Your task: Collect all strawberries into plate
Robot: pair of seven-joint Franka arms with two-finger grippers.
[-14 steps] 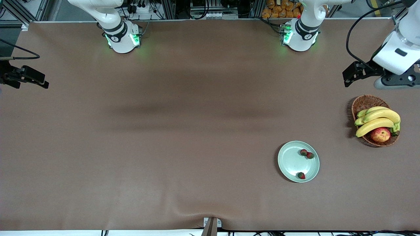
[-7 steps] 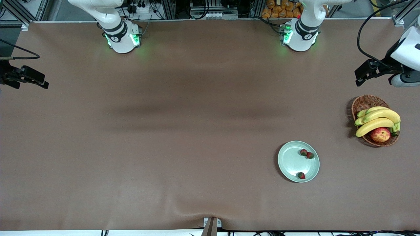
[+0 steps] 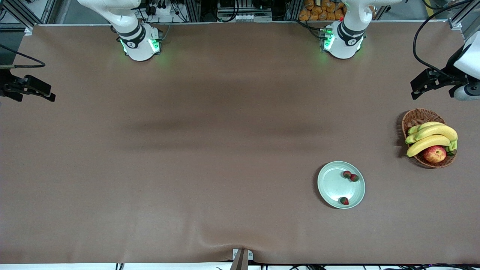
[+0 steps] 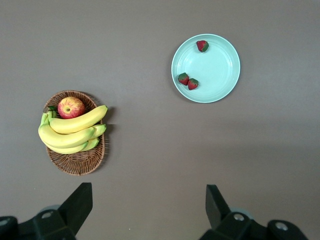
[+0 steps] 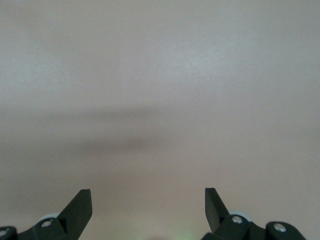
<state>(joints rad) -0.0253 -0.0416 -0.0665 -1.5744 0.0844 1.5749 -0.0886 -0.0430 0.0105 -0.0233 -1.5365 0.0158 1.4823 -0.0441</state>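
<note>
The pale green plate [image 3: 332, 185] lies toward the left arm's end of the table and holds all three strawberries. Two strawberries [image 3: 347, 174] [image 3: 354, 177] touch each other near the rim, and the third [image 3: 344, 201] rests at the rim nearest the front camera. The left wrist view shows the same plate [image 4: 215, 70], the pair [image 4: 183, 78] [image 4: 193, 84] and the single berry [image 4: 202, 46]. My left gripper [image 3: 420, 85] [image 4: 149, 192] hangs open and empty over bare cloth at the table's edge. My right gripper [image 3: 37, 90] [image 5: 148, 196] waits open over the right arm's end.
A brown wicker basket [image 3: 418, 118] [image 4: 75, 162] with bananas [image 3: 431, 137] and a red-yellow apple [image 3: 435, 153] stands beside the plate, closer to the left arm's end of the table. Brown cloth [image 3: 187, 168] covers the table.
The left arm has drawn back toward its end of the table, now partly out of the front view. Plate, strawberries and right arm have not moved.
</note>
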